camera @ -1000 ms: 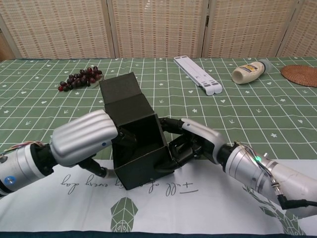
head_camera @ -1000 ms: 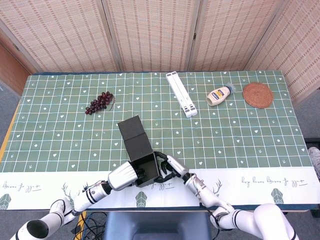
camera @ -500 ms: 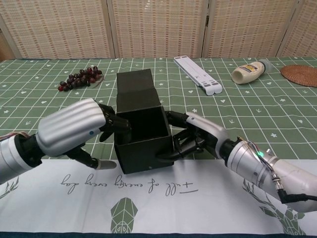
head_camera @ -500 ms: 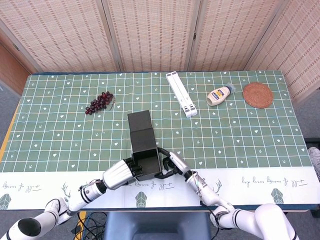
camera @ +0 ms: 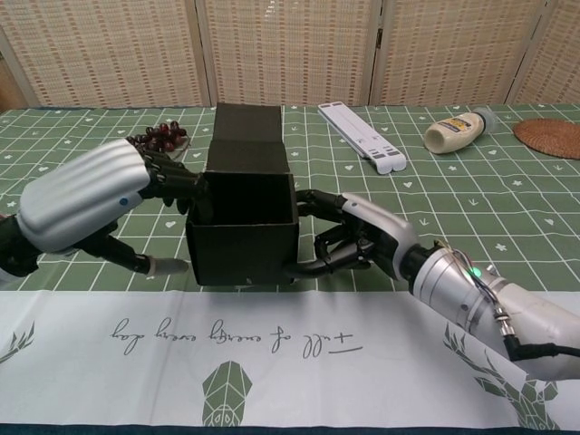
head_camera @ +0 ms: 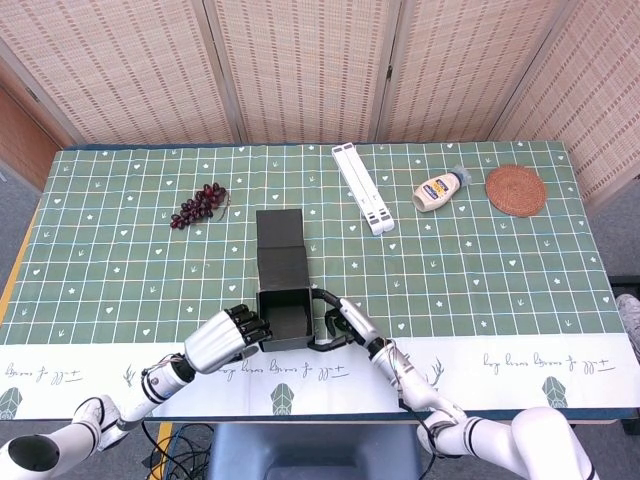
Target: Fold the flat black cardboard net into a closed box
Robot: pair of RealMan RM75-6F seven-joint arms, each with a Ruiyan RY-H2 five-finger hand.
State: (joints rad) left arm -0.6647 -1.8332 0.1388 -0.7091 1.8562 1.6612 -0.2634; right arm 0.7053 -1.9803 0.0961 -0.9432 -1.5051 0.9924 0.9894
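Green-clothed table (head_camera: 480, 260): near its front edge the black cardboard box (camera: 243, 231) stands, lid flap up. Left robot hand (camera: 86, 195) and right robot hand (camera: 358, 240) press its opposite walls, fingers spread. It looks light and easily crushed; I'd hold the corner creases.

A folding screen (head_camera: 300, 70) of woven rattan panels in pale wooden frames stands behind the table (head_camera: 100, 200), which is covered by a green cloth with a white grid and small white motifs. The cloth's near edge is a white band with script and deer drawings. Grey floor (head_camera: 15, 215) shows beside the table.
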